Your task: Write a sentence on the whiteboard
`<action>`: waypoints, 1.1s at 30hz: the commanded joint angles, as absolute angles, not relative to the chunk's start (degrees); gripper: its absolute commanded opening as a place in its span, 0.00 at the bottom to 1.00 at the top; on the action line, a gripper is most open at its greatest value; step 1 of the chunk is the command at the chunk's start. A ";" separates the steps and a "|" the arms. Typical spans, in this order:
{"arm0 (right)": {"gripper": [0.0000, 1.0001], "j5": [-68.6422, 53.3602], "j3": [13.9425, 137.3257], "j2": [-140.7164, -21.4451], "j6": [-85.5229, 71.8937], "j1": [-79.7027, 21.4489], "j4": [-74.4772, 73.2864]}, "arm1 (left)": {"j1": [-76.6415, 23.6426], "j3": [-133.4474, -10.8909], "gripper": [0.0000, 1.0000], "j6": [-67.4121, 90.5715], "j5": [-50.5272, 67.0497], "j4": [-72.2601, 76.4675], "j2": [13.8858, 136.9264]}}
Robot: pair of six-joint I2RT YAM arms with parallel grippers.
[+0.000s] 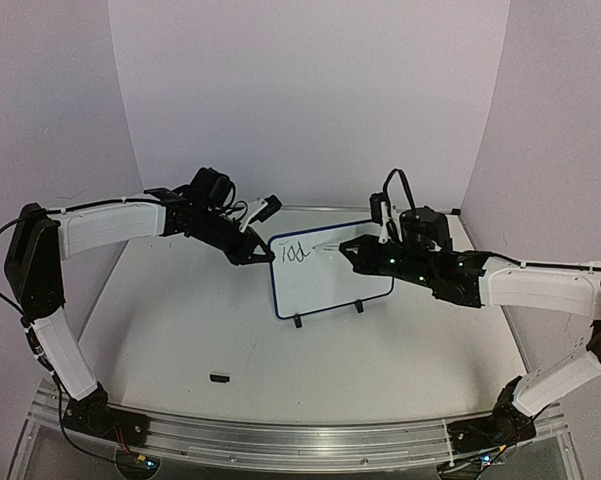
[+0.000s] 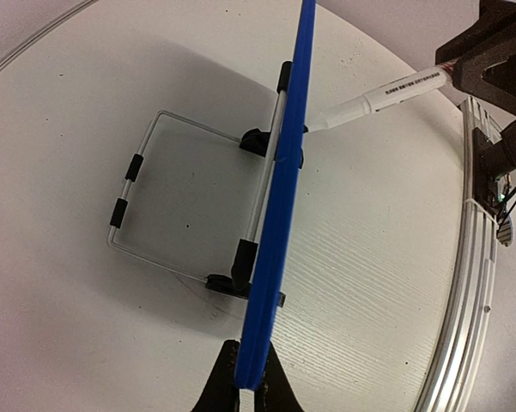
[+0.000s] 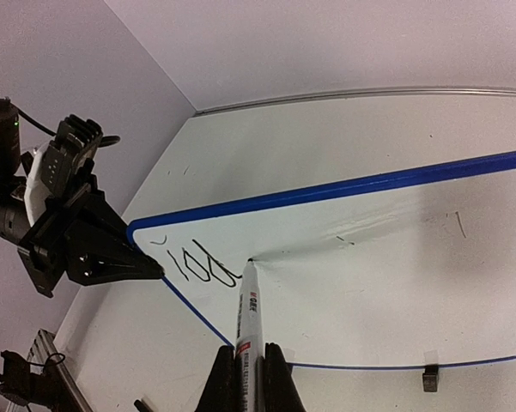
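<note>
Pinching the marker [image 3: 245, 311], the right gripper [image 3: 249, 365] presses its tip to the whiteboard [image 3: 378, 283], just right of the barely begun sentence [image 3: 197, 264]. The writing line runs rightward. The left gripper [image 2: 247, 388] clamps the board's left edge, upright on the table [image 1: 180, 330].

The whiteboard [image 1: 330, 282] is white with a thin dark-blue rim and black feet. At its 10 o'clock corner the sentence [image 1: 294, 252] is thin black script. The marker [image 3: 246, 311] is white with black print and a reddish band. The left gripper [image 1: 263, 256] and right gripper [image 1: 352, 247] are black. The table [image 1: 180, 320] is white and finely grained, with a small black piece [image 1: 219, 377] at 7 o'clock from the board. The walls [image 1: 310, 90] are pale lilac.
</note>
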State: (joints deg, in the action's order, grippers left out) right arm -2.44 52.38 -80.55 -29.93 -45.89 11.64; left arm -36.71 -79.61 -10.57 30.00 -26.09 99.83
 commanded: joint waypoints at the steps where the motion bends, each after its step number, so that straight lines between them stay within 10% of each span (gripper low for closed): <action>1: 0.00 -2.09 53.72 -81.03 -30.14 -45.31 14.69 | -37.11 -81.38 0.00 -12.33 27.46 -28.31 100.72; 33: 0.00 -2.44 53.42 -81.83 -30.02 -45.16 12.24 | -37.27 -81.47 0.00 -12.45 27.20 -28.39 100.72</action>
